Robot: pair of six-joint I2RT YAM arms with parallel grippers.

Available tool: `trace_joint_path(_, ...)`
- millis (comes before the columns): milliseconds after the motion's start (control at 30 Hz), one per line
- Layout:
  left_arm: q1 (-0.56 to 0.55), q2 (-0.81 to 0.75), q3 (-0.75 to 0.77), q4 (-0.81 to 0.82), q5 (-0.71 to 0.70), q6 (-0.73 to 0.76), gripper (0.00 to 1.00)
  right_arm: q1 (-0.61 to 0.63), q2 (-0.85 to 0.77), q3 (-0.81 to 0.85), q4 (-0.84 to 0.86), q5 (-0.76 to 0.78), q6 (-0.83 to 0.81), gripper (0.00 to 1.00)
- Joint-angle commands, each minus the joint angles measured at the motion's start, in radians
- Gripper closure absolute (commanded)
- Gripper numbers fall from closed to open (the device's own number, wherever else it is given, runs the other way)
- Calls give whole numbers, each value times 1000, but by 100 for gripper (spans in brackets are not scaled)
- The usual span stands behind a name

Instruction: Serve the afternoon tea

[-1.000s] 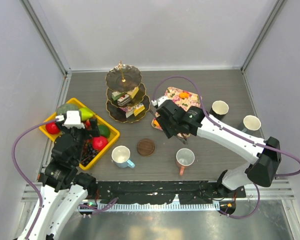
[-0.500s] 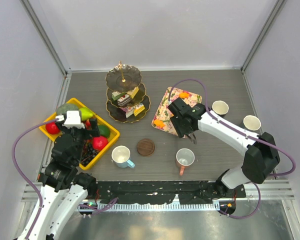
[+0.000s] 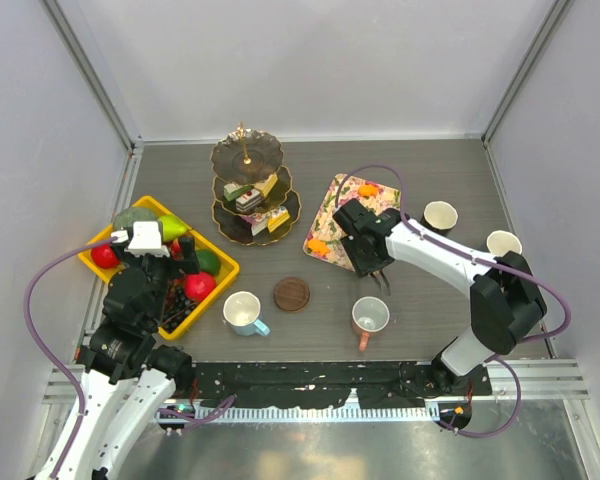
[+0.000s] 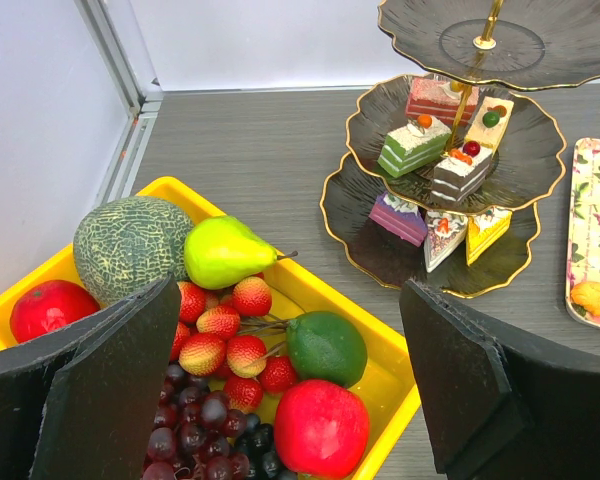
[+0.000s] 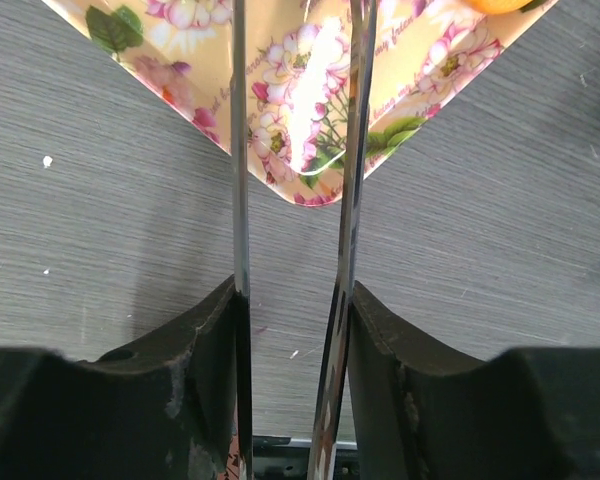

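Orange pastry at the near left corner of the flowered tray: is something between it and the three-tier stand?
Nothing visible stands in the way. The orange pastry lies on the tray at the edge nearest the stand, with only bare table between them. The right gripper, holding tongs, is on the pastry's far side.

Bright, even light from above, with soft, faint shadows. A white glare patch sits on the floral tray (image 5: 310, 110). Every view is sharp.
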State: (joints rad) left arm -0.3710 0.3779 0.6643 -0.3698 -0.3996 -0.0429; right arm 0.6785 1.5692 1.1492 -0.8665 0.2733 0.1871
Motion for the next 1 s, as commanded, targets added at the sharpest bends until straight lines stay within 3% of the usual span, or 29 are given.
trace_joint_path(0, 3, 4, 0, 57, 7, 6, 1, -2, -26, -3, 23, -3, 8, 57)
trace_joint_path(100, 4, 1, 0, 57, 10, 6, 1, 0, -51, 15, 4, 12, -3, 64)
trace_joint_path(267, 4, 1, -2, 58, 15, 5, 1, 1, -110, 84, -31, 46, -26, 66)
trace_joint_path(533, 3, 15, -3, 58, 22, 0, 1, 21, -140, 372, -75, 79, -93, 67)
trace_joint_path(800, 3, 24, -5, 58, 21, 0, 1, 46, -49, 727, -88, 46, -178, 67)
trace_joint_path(967, 3, 23, -5, 61, 13, 0, 1, 65, 93, 915, -91, 12, -214, 66)
